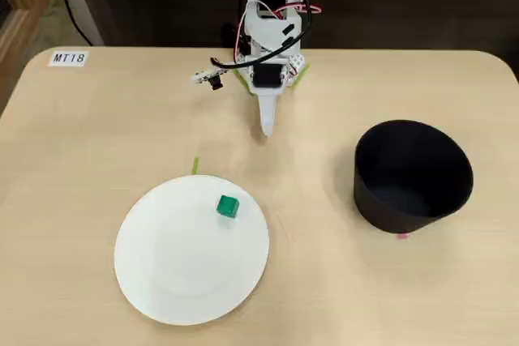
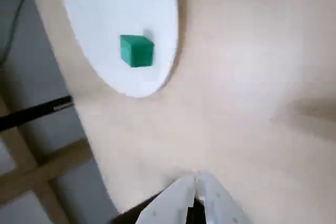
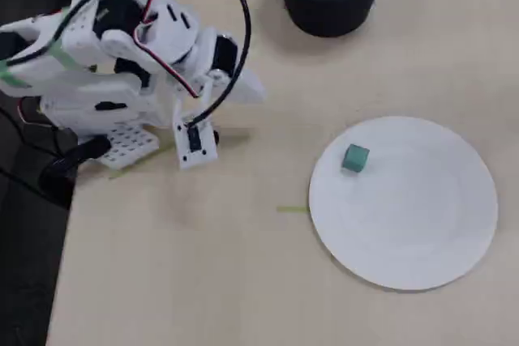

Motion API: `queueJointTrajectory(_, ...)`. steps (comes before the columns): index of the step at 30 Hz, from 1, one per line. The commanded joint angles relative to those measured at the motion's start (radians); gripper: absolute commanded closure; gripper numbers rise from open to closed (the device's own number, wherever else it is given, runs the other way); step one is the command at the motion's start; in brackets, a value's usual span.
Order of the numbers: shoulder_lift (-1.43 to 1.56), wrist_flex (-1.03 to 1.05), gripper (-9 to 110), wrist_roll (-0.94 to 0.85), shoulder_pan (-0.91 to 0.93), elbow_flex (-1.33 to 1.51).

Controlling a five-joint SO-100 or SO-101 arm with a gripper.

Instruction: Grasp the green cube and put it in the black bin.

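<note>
— Where was the cube [image 1: 228, 207]?
— On the plate [image 1: 162, 281], near its rim. Small, rigid, probably light; pinch opposite flat faces.
— And the gripper [image 1: 266, 128]?
— Jaws closed, empty.

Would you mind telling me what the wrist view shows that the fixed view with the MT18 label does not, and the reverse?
Only the wrist view shows the floor and wooden frame beyond the table edge. Only that fixed view shows the black bin, the MT18 label, a green tape strip and the arm's body. Both show the green cube on the white plate, near its rim, and the gripper with fingers together, away from the cube.
</note>
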Motion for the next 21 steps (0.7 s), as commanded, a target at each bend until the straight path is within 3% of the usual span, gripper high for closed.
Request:
queueJointTrajectory(1, -0.247, 0.071, 102, -0.015, 0.074, -0.449)
queueJointTrajectory(6, -0.802, 0.314, 102, -0.123, 0.181, -1.068)
queueJointTrajectory(14, -1.124, 0.092, 102, -0.081, 0.230, -0.908)
queueJointTrajectory(21, -1.456, 0.040, 102, -0.009, 0.169, -1.063)
